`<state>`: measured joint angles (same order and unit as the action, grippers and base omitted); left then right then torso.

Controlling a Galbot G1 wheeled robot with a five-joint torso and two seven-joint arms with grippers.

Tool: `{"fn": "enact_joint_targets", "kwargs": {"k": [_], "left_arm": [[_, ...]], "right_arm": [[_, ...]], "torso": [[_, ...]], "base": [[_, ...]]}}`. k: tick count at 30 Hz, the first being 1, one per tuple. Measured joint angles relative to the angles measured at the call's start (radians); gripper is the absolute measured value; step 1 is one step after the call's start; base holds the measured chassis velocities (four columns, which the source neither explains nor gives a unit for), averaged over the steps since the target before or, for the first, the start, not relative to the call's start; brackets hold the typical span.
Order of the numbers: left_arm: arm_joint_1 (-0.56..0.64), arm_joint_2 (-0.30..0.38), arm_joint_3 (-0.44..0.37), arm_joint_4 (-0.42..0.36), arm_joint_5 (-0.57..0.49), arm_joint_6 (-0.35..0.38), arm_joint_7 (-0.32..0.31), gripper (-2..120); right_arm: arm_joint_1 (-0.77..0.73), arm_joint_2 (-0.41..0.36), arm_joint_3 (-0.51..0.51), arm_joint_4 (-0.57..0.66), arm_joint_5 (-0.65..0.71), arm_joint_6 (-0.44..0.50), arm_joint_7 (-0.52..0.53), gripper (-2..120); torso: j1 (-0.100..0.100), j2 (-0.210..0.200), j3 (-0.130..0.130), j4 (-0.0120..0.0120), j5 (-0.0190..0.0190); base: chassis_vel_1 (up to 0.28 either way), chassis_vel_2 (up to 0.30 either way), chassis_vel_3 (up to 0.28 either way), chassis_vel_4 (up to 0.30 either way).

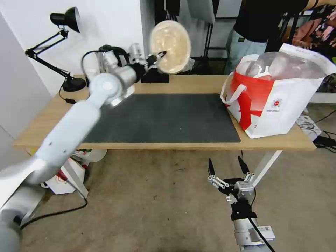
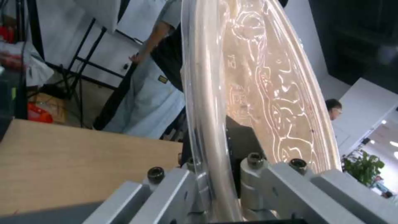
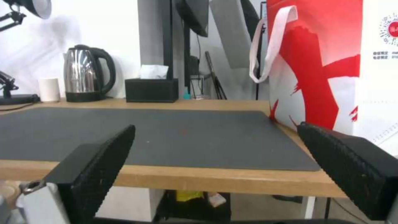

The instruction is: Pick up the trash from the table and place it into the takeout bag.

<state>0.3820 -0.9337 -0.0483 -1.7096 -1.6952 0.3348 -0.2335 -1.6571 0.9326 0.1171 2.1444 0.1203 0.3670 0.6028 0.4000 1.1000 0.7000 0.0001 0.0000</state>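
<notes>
Left pincer (image 1: 161, 55) clamped on the rim of the beige-looking clear plastic lid — held up in the air over the far side of the tabletop (image 1: 196, 84), tipped on edge, pale round face toward the head camera (light glints across it in the left wrist view). Takeout bag (image 1: 276, 101) stands at the right end, mouth open, clear plastic showing inside. Right pincer (image 1: 228, 167) hangs open below the near edge.

The left arm (image 1: 70, 129) is smooth silver-grey with round joints, and the right hand (image 1: 227, 167) has black ribbed fingers (image 3: 99, 161), grey linkages and a black cable.
</notes>
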Motion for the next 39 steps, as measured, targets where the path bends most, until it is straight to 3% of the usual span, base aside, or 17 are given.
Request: {"fn": "enact_joint_targets", "kwargs": {"k": [1,4,6,9,10,14,15,19,20,23,24,29,30,33,39], "left_arm": [[0.0,0.0,0.0,0.0,0.0,0.0,0.0,2],[-0.127,-0.052,0.116,0.11,0.005,-0.022,0.066,2],[-0.144,-0.06,0.132,0.125,0.005,-0.027,0.075,2],[-0.273,-0.132,0.256,0.256,0.006,-0.054,0.141,2],[-0.273,-0.132,0.256,0.256,0.006,-0.054,0.141,2],[-0.422,-0.251,0.36,0.474,0.006,-0.077,0.212,2],[-0.422,-0.251,0.36,0.474,0.006,-0.077,0.212,2],[-0.49,-0.366,0.404,0.627,0.016,-0.111,0.291,2],[-0.49,-0.366,0.404,0.627,0.016,-0.111,0.291,2],[-0.555,-0.47,0.429,0.778,0.015,-0.151,0.342,2],[-0.574,-0.509,0.438,0.832,0.015,-0.163,0.348,2],[-0.606,-0.602,0.443,0.935,0.015,-0.18,0.355,2],[-0.629,-0.646,0.451,1.002,0.015,-0.183,0.372,2],[-0.661,-0.668,0.484,1.051,0.007,-0.194,0.373,2],[-0.676,-0.667,0.56,1.053,0.002,-0.191,0.393,2]], "right_arm": [[0.0,0.0,0.0,0.0,0.0,0.0,0.0,100],[0.0,0.0,0.0,0.0,0.0,0.0,0.0,100],[0.0,0.0,0.0,0.0,0.0,0.0,0.0,100],[0.0,0.0,0.0,0.0,0.0,0.0,0.0,100],[0.0,0.0,0.0,0.0,0.0,0.0,0.0,100],[0.0,0.0,0.0,0.0,0.0,0.0,0.0,100],[0.0,0.0,0.0,0.0,0.0,0.0,0.0,100],[0.0,0.0,0.0,0.0,0.0,0.0,0.0,100],[0.0,0.0,0.0,0.0,0.0,0.0,0.0,100],[0.0,0.0,0.0,0.0,0.0,0.0,0.0,100],[0.0,0.0,0.0,0.0,0.0,0.0,0.0,100],[0.0,0.0,0.0,0.0,0.0,0.0,0.0,100],[0.0,0.0,0.0,0.0,0.0,0.0,0.0,100],[0.0,0.0,0.0,0.0,0.0,0.0,0.0,100],[0.0,0.0,0.0,0.0,0.0,0.0,0.0,100]], "torso": [[0.0,0.0,0.0,0.0,0.0],[0.0,0.0,0.0,0.0,-0.0003],[0.0,0.0,0.0,-0.0002,0.0001],[0.0,0.0,0.0,0.0,0.0001],[0.0,0.0,0.0,0.0,0.0001],[0.0,0.0,0.0,-0.0001,0.0004],[0.0,0.0,0.0,-0.0001,0.0004],[0.0,0.0,0.0,0.0002,0.0001],[0.0,0.0,0.0,0.0002,0.0001],[0.0,0.0,0.0,-0.0001,0.0003],[0.0,0.0,0.0,0.0001,0.0002],[0.0,0.0,0.0,-0.0006,0.0003],[0.0,0.0,0.0,-0.0004,0.0003],[0.0,0.0,0.0,0.0001,0.0002],[0.0,0.0,0.0,0.0001,-0.0001]], "base": [[0.0,0.0,0.0,0.0],[0.0,0.0,0.0,0.0],[0.0,0.0,0.0,0.0],[0.0,0.0,0.0,0.0],[0.0,0.0,0.0,0.0],[0.0,0.0,0.0,0.0],[0.0,0.0,0.0,0.0],[0.0,0.0,0.0,0.0],[0.0,0.0,0.0,0.0],[0.0,0.0,0.0,0.0],[0.0,0.0,0.0,0.0],[0.0,0.0,0.0,0.0],[0.0,0.0,0.0,0.0],[0.0,0.0,0.0,0.0],[0.0,0.0,0.0,0.0]]}}
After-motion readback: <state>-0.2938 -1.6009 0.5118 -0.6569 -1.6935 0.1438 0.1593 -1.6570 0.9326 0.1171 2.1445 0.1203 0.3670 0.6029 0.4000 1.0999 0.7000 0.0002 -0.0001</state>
